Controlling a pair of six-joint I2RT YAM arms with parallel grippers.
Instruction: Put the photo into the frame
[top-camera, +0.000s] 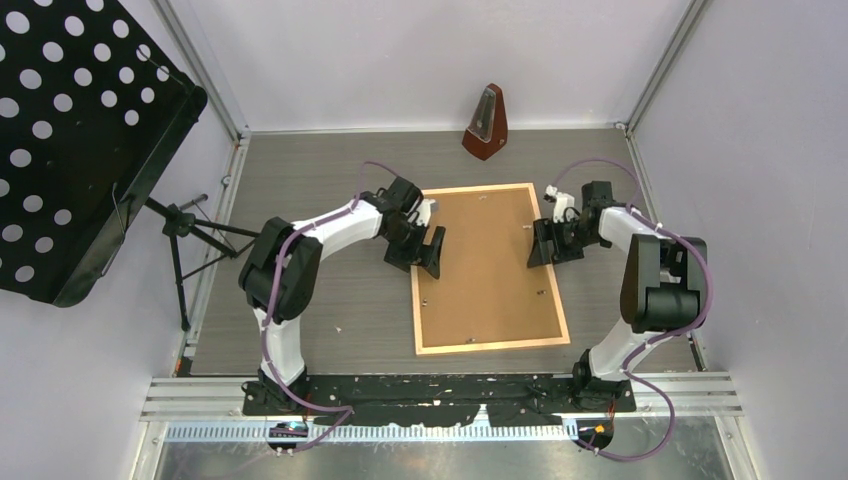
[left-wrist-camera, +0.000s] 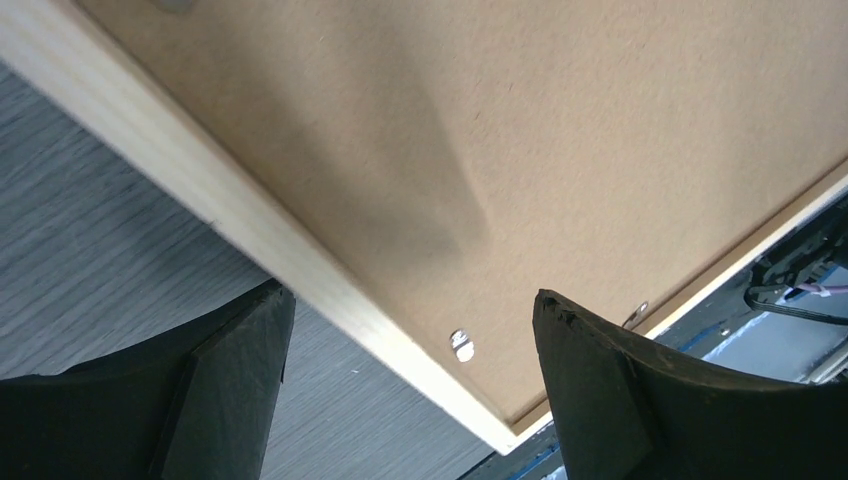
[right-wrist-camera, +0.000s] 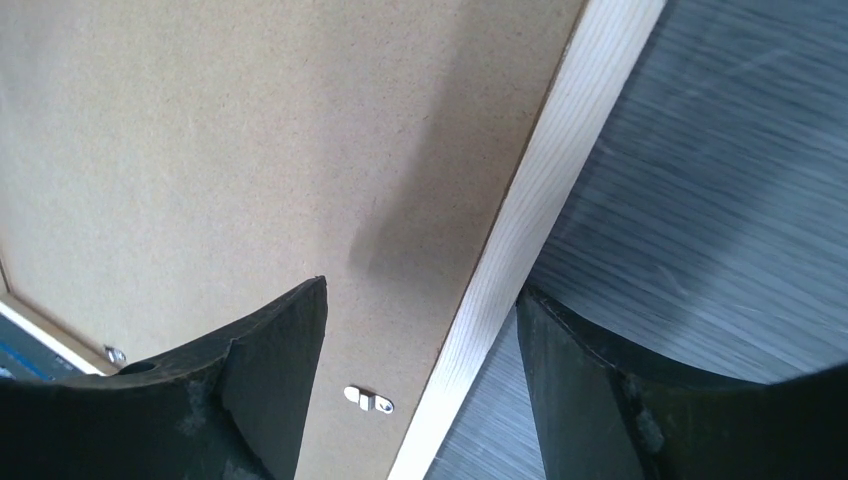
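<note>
1. Brown fibreboard fills the centre-right of the overhead view. It is a plain rectangular backing board (top-camera: 488, 265) seated inside the thin, light natural-wood picture frame (top-camera: 492, 345). The frame lies back-up on the grey wood-grain counter (top-camera: 330, 170).
2. The photo shows in none of the views. Whether it already lies under the board cannot be told.
3. The left pincer (top-camera: 422, 252) hangs over the frame's left rail, above mid-height in the picture, with its fingers apart and holding nothing. In the left wrist view one finger is over the counter and the other over the board, with the rail between them.
4. The right pincer (top-camera: 553, 245) mirrors it on the right rail. Its fingers are also apart and empty, one over the board and one over the counter.
5. A small metal turn clip (left-wrist-camera: 461, 345) sits on the board just beside the left rail, and another (right-wrist-camera: 368, 399) sits beside the right rail. Whether they are latched is too small to tell.
6. Judged from this, the work is at the frame's back, either opening it to take the print or finishing off a closed one.
7. If the print is inside, the next move calls for both pincers to close evenly on the narrow rails and lift level. If it is not, the clips need turning and the board lifting out without dragging the frame.
8. A dark red-brown wooden metronome (top-camera: 486, 123) stands at top centre, well apart from the frame.
</note>
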